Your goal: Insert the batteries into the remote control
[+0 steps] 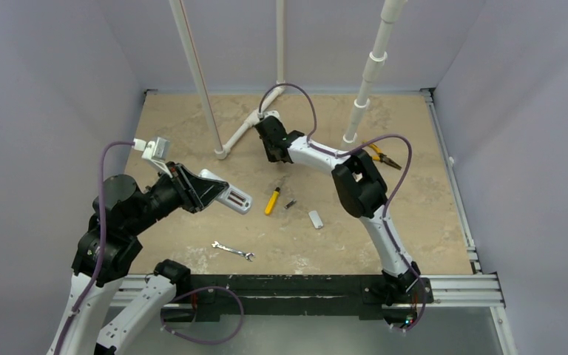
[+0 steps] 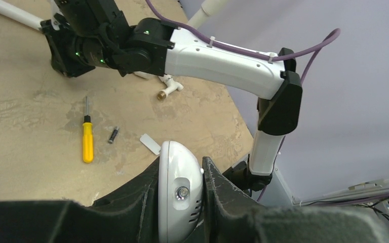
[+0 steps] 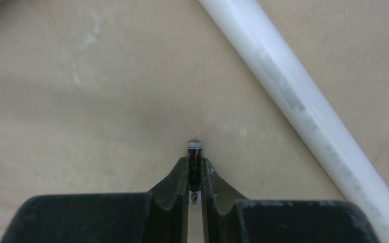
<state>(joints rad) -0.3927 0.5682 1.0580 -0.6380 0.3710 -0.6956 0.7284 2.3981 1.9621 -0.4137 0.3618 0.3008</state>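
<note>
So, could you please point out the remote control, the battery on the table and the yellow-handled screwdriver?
remote control (image 2: 178, 172): left wrist view, on its rounded white end.
battery on the table (image 2: 113, 135): left wrist view, middle of its body.
yellow-handled screwdriver (image 2: 87, 143): left wrist view, middle of the handle.

The remote control (image 2: 173, 174) is white. The battery (image 3: 195, 151) is black with an orange stripe. The screwdriver (image 2: 87, 144) handle is yellow. The bench (image 1: 177, 126) is mottled beige.

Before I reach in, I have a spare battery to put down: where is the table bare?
Bare: the table right of the right arm, and its far left corner beside the pipe. Crowded: mid-table, around screwdriver, loose battery, cover and wrench.
</note>
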